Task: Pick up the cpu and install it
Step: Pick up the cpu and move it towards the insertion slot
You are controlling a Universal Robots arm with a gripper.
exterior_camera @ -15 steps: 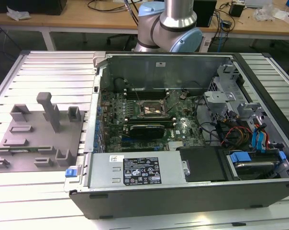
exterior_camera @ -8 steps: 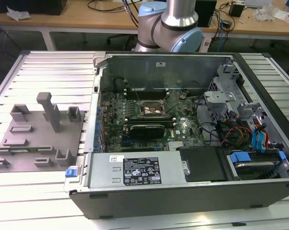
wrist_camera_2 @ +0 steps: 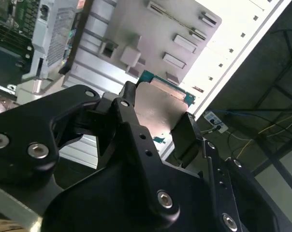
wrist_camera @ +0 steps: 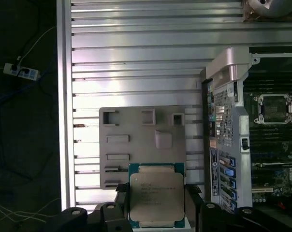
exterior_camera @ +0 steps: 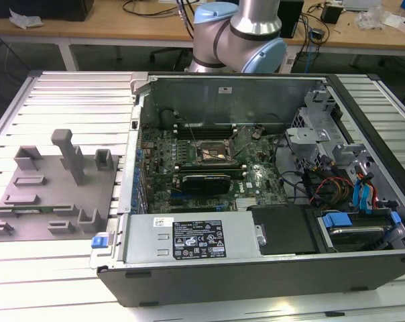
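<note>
"First wrist view first: what have the jaws got?"

"I've got the black two-fingered gripper [wrist_camera: 156,195] pinching the cpu [wrist_camera: 154,198], the small flat square chip with a pale silvery metal top and a green rim. The jaws are closed in on two opposite edges of the chip and stand no wider than it. I'm looking straight down on its metal top here."

"Does the second wrist view add anything?"

"It gives me the same face from another angle. I see the gripper [wrist_camera_2: 158,113] from behind its knuckles and the cpu [wrist_camera_2: 158,104] from above, a flat brownish metal top with a green edge. One of the fingers [wrist_camera_2: 184,137] lies hard against that edge. The chip hangs in the air, well clear of everything under it."

"What sits under it?"

"The grey plastic fixture plate with upright posts [wrist_camera: 141,140], lying on the slatted aluminium table [wrist_camera: 136,63]. Just beside the plate is the open grey computer case [wrist_camera: 228,96]."

"And the exterior view?"

"That one gives me the layout. The fixture plate [exterior_camera: 51,191] is on the exterior view's left, and the computer case [exterior_camera: 256,278] fills the middle and right of the table [exterior_camera: 62,268]. Inside the case is the dark square socket frame with a metal rim [exterior_camera: 214,153], on the green motherboard [exterior_camera: 253,180]. The silver and pale blue arm [exterior_camera: 239,33] rises behind the case's far wall."
</note>
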